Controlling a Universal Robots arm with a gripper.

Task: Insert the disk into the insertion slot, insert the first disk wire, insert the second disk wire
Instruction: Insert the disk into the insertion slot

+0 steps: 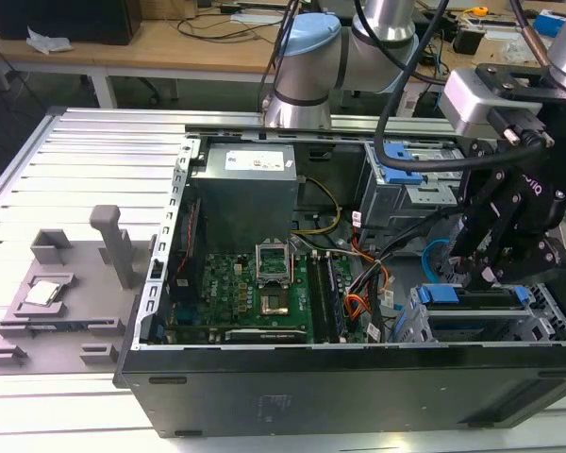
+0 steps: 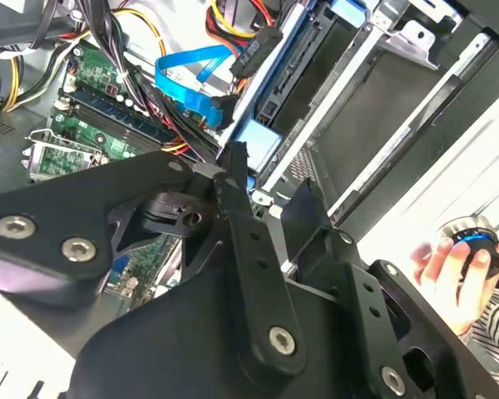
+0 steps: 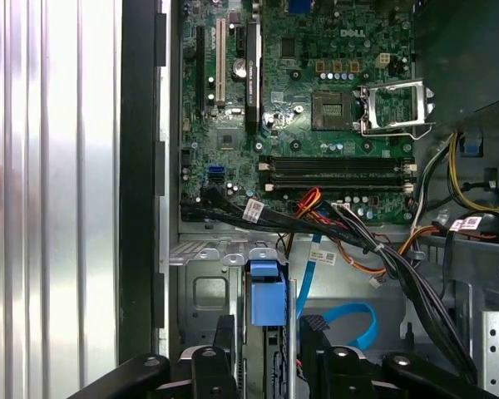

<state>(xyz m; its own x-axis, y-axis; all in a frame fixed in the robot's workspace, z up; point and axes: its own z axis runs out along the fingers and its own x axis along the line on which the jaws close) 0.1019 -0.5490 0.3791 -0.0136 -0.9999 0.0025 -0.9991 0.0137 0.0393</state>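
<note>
Steadiness matters: my hand (image 1: pixel 484 276), spread and grasping nothing, should sit square on the disk (image 3: pixel 266 301) and press it level into the insertion slot (image 1: pixel 544 326).

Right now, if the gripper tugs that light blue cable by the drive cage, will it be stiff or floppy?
Probably floppy: the light blue cable curves in a loose loop. Its glossy flat ribbon may slip. Likely light, being thin.

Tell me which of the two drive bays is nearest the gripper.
The low insertion slot holding the blue-framed disk, just below the gripper at the exterior view's right. The taller bay with the blue latch stands well clear of it.
</note>
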